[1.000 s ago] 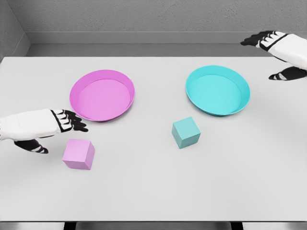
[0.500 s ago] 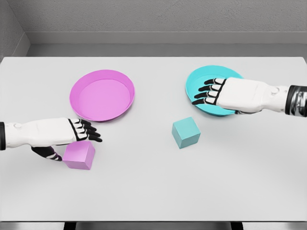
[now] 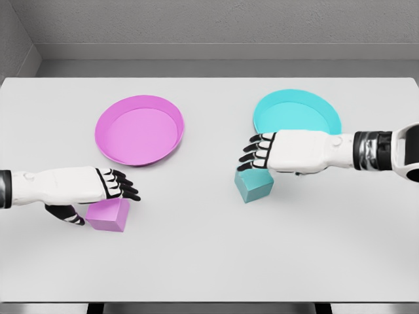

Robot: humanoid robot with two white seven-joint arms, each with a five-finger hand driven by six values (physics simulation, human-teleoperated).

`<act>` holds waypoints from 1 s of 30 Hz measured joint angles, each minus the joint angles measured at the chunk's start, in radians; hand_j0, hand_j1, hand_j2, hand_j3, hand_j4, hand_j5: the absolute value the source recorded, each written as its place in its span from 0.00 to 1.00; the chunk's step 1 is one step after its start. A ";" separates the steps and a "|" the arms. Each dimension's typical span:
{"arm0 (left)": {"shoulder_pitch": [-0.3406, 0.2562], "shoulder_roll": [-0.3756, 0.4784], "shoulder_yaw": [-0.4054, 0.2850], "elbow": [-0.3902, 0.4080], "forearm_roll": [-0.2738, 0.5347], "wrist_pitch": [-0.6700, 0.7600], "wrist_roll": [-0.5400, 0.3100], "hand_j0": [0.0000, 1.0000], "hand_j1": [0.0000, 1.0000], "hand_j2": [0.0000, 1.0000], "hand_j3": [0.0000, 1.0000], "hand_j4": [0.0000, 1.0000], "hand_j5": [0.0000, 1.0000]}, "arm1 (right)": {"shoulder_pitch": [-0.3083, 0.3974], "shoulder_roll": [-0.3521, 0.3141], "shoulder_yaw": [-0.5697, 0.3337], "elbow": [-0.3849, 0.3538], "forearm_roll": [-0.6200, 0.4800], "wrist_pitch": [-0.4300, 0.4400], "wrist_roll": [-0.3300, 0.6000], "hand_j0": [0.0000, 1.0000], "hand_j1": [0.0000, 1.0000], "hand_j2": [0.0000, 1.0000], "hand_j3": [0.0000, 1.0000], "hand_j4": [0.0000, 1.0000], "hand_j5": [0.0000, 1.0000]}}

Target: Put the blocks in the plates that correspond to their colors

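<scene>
Left hand (image 3: 98, 186) lies flat over the pink block (image 3: 108, 216), fingers stretched out, thumb low beside it, gripping nothing. Right hand (image 3: 275, 152) hovers on the teal block (image 3: 252, 185), fingers loosely bent (can't tell if touching). Both matte cubes sit on the white table (image 3: 196, 261), in front of the smooth round pink plate (image 3: 139, 129) and teal plate (image 3: 298, 111).

The left hand (image 3: 78, 186) is held low at the left, fingers extended; the thumb is dropped beneath. The right hand (image 3: 291, 152) is stretched leftward, palm down, fingers slightly curled.

Simulated test bench, seemingly: bare table (image 3: 209, 261), grey walls (image 3: 196, 23).
</scene>
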 measured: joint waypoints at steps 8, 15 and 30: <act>0.006 -0.015 -0.001 0.001 -0.004 0.000 -0.012 1.00 1.00 1.00 1.00 1.00 1.00 | 0.002 0.023 0.024 0.000 0.001 0.000 0.007 1.00 1.00 1.00 1.00 1.00 1.00; 0.008 -0.016 -0.014 0.001 -0.005 0.000 -0.013 0.86 0.86 0.86 0.86 0.86 0.86 | 0.014 0.064 0.057 0.000 0.066 0.000 0.015 1.00 1.00 1.00 1.00 1.00 1.00; 0.002 -0.023 -0.028 0.001 -0.005 0.000 -0.035 0.54 0.54 0.54 0.54 0.54 0.54 | 0.017 0.102 0.083 0.026 0.193 0.001 0.028 1.00 1.00 1.00 1.00 1.00 1.00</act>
